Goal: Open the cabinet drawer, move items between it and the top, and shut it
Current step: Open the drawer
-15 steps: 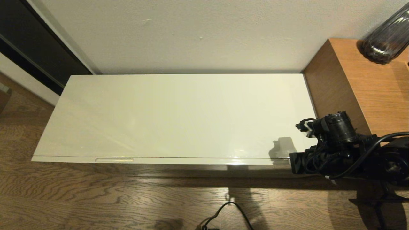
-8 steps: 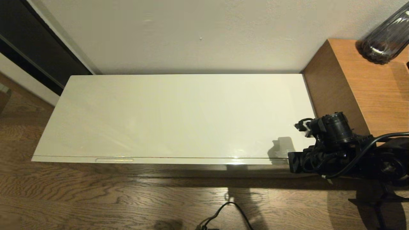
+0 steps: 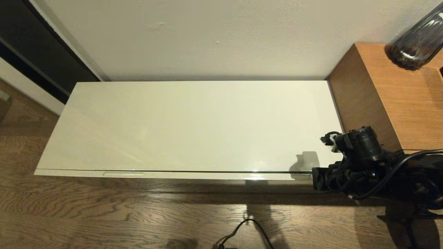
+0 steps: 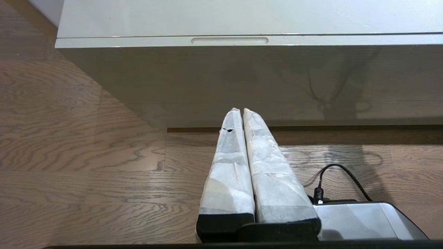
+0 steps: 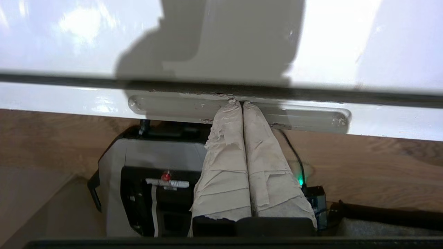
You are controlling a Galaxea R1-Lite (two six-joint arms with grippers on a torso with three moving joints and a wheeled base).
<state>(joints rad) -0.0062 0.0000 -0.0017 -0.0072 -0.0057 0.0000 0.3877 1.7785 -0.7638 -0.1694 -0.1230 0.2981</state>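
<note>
Wood floor [image 3: 104, 214]: oak-look planks closest to the robot, with a black cable [image 3: 249, 224] lying on them.
Left gripper [image 4: 238, 110]: parked low over the floor in front of the cabinet, taped fingers pressed together, holding nothing.
Right gripper [image 5: 238, 102]: fingers pressed together too, tips poked into the recessed slot [image 5: 238, 116] at the right end of the drawer's front edge (in the head view you only see the arm's black wrist at that corner).
Cabinet drawer [image 3: 193, 175]: shut or only just cracked; a thin dark line runs between its front edge and the slab above. Can't see inside, so no idea what's in it.
Other slot [image 4: 229, 40]: near the left end, nothing on it.
Step in hand: looks like the opening step, fingertips hooked and ready.
Next move: I'd guess a straight pull toward the robot, keeping the tips seated in the slot. It's a wide drawer pulled from one end, so it might rack or slip off.
Top [image 3: 193, 121]: glossy cream slab, no items on it.
Items: not in view anywhere.
Wooden unit [image 3: 387, 93]: taller, butts against the right end, dark glass vase [image 3: 418, 38] on it.
</note>
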